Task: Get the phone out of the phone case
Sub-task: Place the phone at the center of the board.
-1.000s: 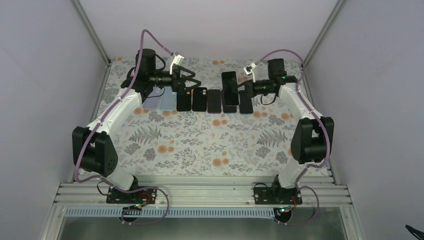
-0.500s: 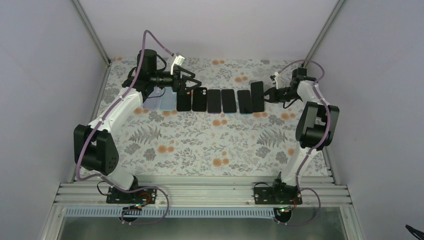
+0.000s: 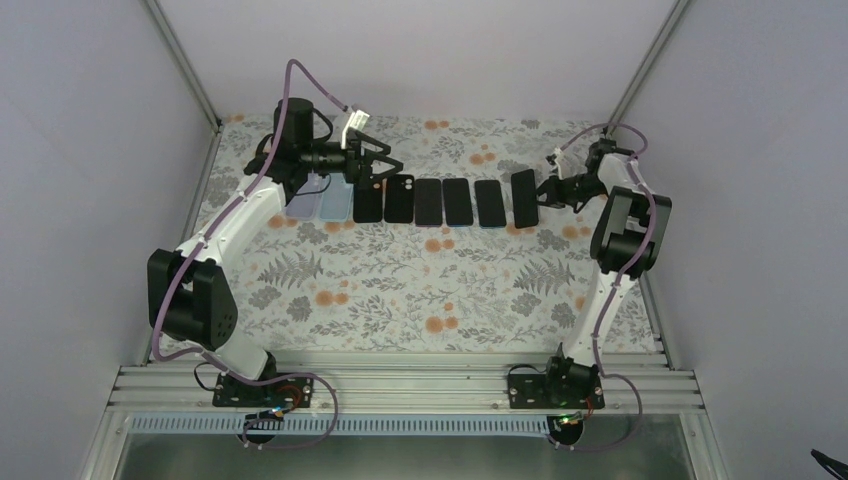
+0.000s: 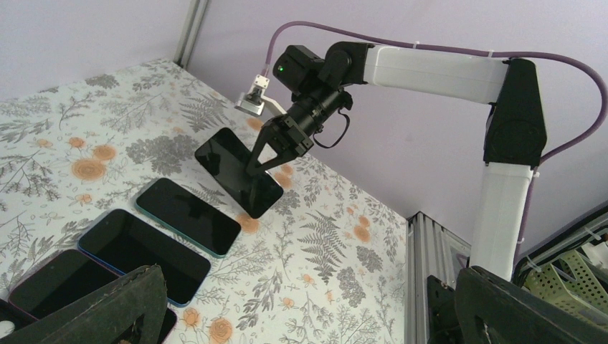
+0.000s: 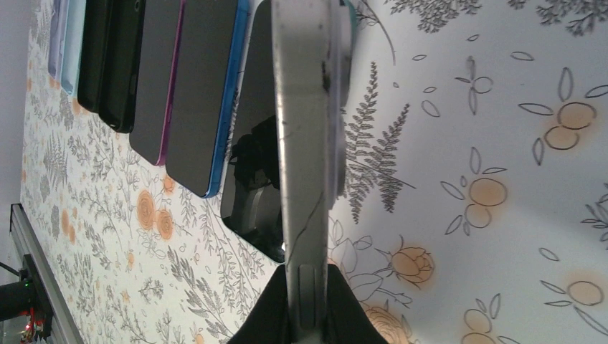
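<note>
While our right gripper (image 3: 545, 190) clamps a tilted slim black phone (image 3: 523, 187), our left gripper (image 3: 385, 168) gapes open. The phone seems caseless.

Robot lab test cell: plain white enclosure walls (image 3: 80, 150), aluminium extrusion frame (image 3: 400, 385), bench-bolted cabled arms (image 3: 240, 215), floral table cover (image 3: 400, 290).

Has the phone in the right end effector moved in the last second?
Yes. The phone, in the right end effector, swung rightward, from above the row of phones to past its right end.
</note>
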Tool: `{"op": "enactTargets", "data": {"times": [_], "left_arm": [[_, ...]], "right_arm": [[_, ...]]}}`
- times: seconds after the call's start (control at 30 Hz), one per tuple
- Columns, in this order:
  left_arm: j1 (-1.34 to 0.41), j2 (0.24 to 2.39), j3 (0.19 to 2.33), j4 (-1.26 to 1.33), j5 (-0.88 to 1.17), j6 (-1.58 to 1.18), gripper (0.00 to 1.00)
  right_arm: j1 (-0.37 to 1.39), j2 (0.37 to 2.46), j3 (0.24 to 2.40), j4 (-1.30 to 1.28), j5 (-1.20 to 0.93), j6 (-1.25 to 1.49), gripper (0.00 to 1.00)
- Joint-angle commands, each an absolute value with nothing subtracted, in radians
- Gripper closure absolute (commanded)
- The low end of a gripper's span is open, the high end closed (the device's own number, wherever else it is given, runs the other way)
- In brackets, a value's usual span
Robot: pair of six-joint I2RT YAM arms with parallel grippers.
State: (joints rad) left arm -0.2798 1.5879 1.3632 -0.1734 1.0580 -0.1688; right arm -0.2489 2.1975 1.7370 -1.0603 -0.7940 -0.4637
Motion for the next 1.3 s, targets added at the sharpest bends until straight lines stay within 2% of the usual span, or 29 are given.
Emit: {"op": "enactTargets", "data": {"times": [0.0, 0.47, 0.63, 1.27], "left_arm": [[-0.284, 1.572, 1.358, -0.147, 1.083, -0.167, 0.00], [-0.285, 1.575, 1.352, -0.139, 1.092, -0.175, 0.00], [-0.285, 1.577, 1.351, -0.141, 1.090, -0.175, 0.00], [-0.284, 1.584, 1.350, -0.137, 1.089, -0.183, 0.00]], "right_arm": [[-0.263, 2.231, 1.811, -1.090, -0.813, -0.477, 0.94], [-0.271, 2.411, 1.975, -1.192, -0.903, -0.466, 0.88], [-0.288, 2.437, 1.968, -1.149, -0.917, -0.402, 0.96], [-0.317, 2.435, 1.818, -0.948, -1.032, -0.176, 0.96]]}}
